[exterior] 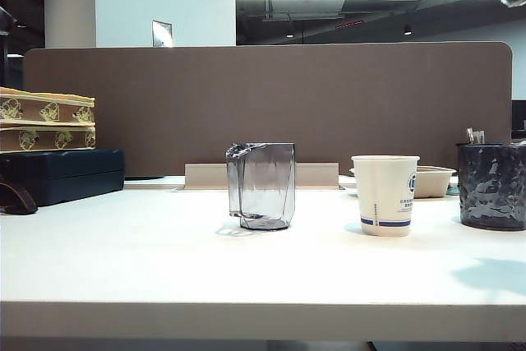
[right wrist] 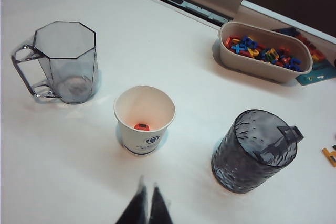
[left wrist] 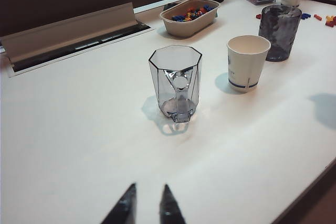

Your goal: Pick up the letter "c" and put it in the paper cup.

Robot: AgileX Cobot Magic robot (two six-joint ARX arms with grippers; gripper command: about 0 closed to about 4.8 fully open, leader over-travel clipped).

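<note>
The white paper cup (exterior: 385, 195) with a blue stripe stands upright on the table, right of centre. In the right wrist view a small red-orange piece, the letter "c" (right wrist: 141, 126), lies on the bottom inside the paper cup (right wrist: 126, 129). My right gripper (right wrist: 148, 187) hovers above the table just short of the cup, its fingertips almost together and empty. My left gripper (left wrist: 148, 187) hangs over bare table in front of the clear cup, nearly shut with a small gap and nothing between its fingers. The paper cup (left wrist: 247, 64) shows further off there. Only my right gripper shows in the exterior view.
A clear grey faceted cup (exterior: 261, 185) with a handle stands mid-table. A dark textured tumbler (exterior: 491, 185) stands right of the paper cup. A beige tray (right wrist: 247, 66) of several coloured letters sits behind them. Boxes (exterior: 49, 121) and a dark case (exterior: 62, 174) are far left, before a brown partition (exterior: 263, 96).
</note>
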